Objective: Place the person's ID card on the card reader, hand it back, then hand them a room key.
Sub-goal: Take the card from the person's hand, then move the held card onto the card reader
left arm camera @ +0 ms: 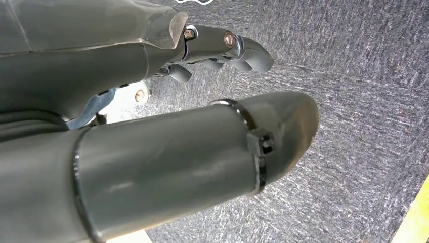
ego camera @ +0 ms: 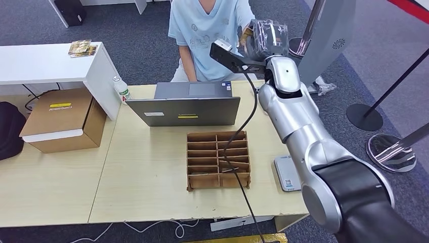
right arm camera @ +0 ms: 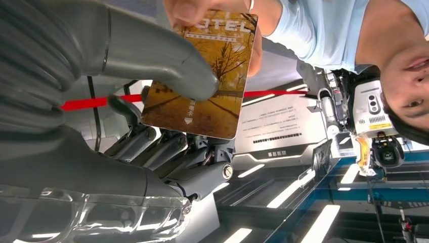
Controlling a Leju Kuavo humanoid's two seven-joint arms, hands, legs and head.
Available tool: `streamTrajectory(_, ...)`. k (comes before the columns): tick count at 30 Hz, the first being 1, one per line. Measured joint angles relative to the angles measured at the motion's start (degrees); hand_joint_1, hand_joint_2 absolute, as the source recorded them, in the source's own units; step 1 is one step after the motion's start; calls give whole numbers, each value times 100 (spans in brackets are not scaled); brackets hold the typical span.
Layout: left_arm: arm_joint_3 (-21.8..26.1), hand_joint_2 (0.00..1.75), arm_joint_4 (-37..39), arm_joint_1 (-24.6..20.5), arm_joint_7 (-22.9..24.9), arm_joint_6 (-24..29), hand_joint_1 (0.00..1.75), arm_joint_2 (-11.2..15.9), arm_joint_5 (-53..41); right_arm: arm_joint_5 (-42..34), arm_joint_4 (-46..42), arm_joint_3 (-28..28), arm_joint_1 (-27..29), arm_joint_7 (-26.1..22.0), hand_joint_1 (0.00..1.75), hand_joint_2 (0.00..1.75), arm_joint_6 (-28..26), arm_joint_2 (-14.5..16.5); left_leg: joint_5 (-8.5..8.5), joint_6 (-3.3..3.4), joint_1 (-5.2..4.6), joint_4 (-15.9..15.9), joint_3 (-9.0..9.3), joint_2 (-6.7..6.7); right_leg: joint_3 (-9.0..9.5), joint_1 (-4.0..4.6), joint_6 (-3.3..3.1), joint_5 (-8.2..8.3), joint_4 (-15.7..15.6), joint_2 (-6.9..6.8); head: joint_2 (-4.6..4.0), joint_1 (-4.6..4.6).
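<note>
My right hand (ego camera: 265, 38) is raised high toward the person (ego camera: 202, 30) seated behind the table. It holds a golden room key card (right arm camera: 207, 86) printed with autumn trees, pinched between the thumb (right arm camera: 162, 55) and the darker fingers (right arm camera: 172, 152) behind it. The person's fingers (right arm camera: 202, 7) grip the card's far end, so both of us hold it. A grey card reader (ego camera: 287, 173) lies on the table's right side, beside my right arm. My left hand (left arm camera: 192, 157) hangs over grey carpet, holding nothing, thumb apart from the loosely bent fingers (left arm camera: 243, 50).
A laptop (ego camera: 184, 104) stands mid-table with a cardboard divider tray (ego camera: 218, 159) in front of it. A cardboard box (ego camera: 63, 119), a bottle (ego camera: 121, 89) and a white shelf (ego camera: 45, 63) are at the left. Stanchion bases (ego camera: 390, 152) stand on the floor at the right.
</note>
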Motion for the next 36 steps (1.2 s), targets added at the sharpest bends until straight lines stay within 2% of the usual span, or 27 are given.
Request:
streamTrajectory(10,0,0,0,3,-28,2,0,0,-1,-273,-118,-168,36,-346,175,175,-314,-5,0,0,0,0,0,0,0,0,0,0,0,0,0,1)
streamTrajectory(14,0,0,0,1,-27,1,0,0,-1,-646,-470,-232,138,-646,175,175,-396,-5,0,0,0,0,0,0,0,0,0,0,0,0,0,1)
streamTrajectory(18,0,0,0,2,-27,4,0,0,-1,-1298,-1083,-284,348,-953,175,175,-254,-6,0,0,0,0,0,0,-1,0,0,0,0,0,0,1)
streamTrajectory(27,3,0,0,27,17,42,0,4,2,-4193,-2584,-504,836,-1413,175,175,1242,-11,0,0,0,0,-1,-1,-1,0,0,0,0,-1,0,1)
streamTrajectory(32,25,0,0,73,24,97,0,21,11,-5649,-3093,-594,1006,-1446,175,175,2078,-76,-1,0,0,0,0,0,-1,0,0,0,-1,-1,0,1)
streamTrajectory(36,69,0,0,118,25,102,0,24,20,-6663,-3329,-593,1094,-1431,175,175,2733,-251,-1,0,0,0,-1,-1,0,0,0,0,-1,-2,0,1)
